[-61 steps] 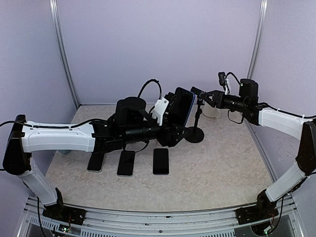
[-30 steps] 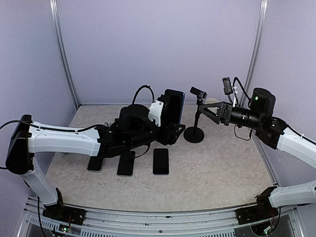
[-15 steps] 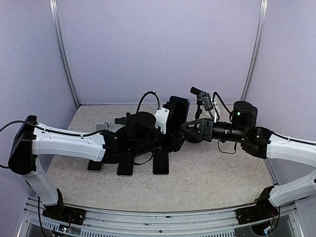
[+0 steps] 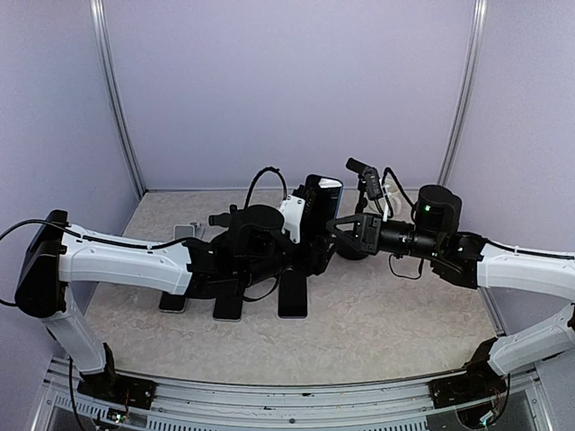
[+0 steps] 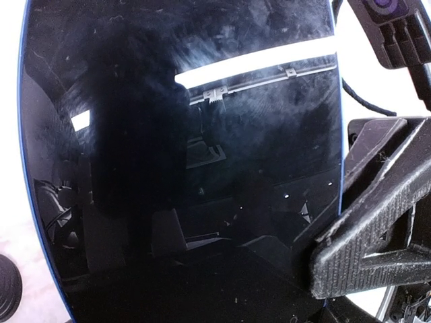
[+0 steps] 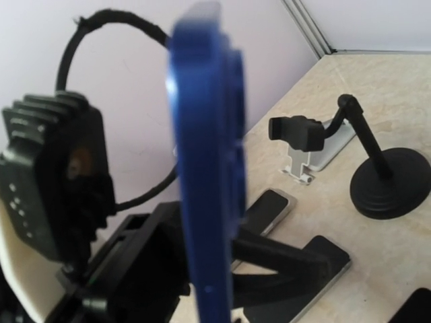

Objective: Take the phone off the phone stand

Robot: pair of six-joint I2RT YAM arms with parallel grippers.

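Upright, phone (image 4: 322, 199) on end in left claw (image 4: 310, 244), long axis near vertical

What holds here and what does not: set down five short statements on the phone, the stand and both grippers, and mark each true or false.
1. The left gripper grips the phone upright. True.
2. The phone stand has a phone in its clamp. False: the clamp is empty.
3. Three other phones lie flat on the table. True.
4. The right gripper is shut on the stand's pole. False: it is open beside the held phone, apart from the stand.
5. The held phone's edge is red. False: it is blue.
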